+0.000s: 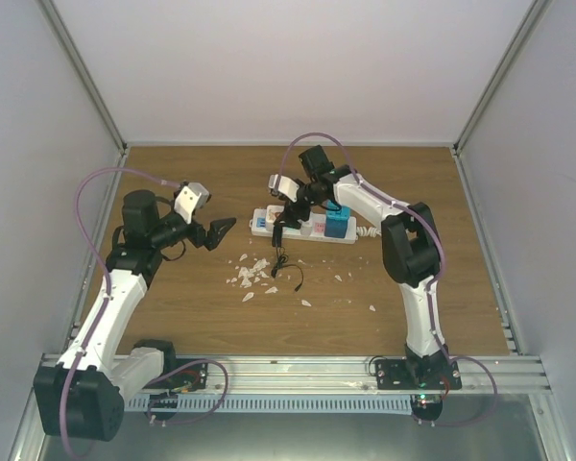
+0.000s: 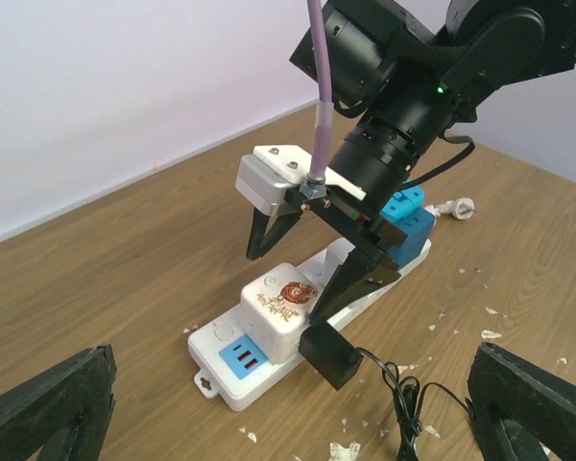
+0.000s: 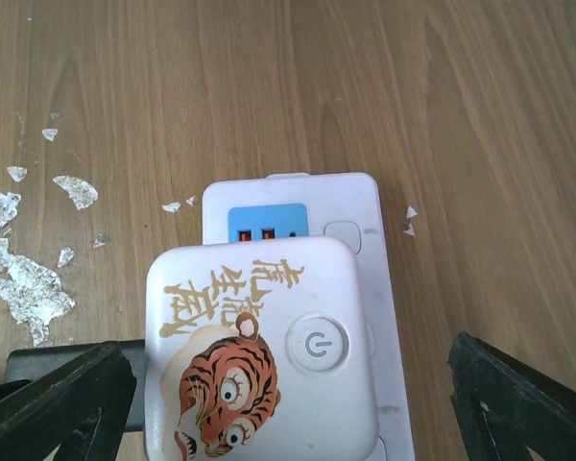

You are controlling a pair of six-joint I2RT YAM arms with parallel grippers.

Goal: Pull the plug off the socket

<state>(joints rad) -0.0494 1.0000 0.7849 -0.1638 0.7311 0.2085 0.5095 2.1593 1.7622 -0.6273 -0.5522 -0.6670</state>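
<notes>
Right wrist: socket [image 3: 346, 202] just below spread right end effector [image 3: 288, 370].

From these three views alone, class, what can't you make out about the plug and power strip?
- Left wrist view: whether the black plug is seated in the power strip; a finger of the right tool covers the joint.
- Right wrist view: the strip's outlets, under the tiger adapter; the bottom edge cuts off the rest.
- Top view: outlets too small.

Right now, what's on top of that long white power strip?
A white tiger-print cube and a blue cube sit on the power strip; the outlets under them are covered.
</notes>
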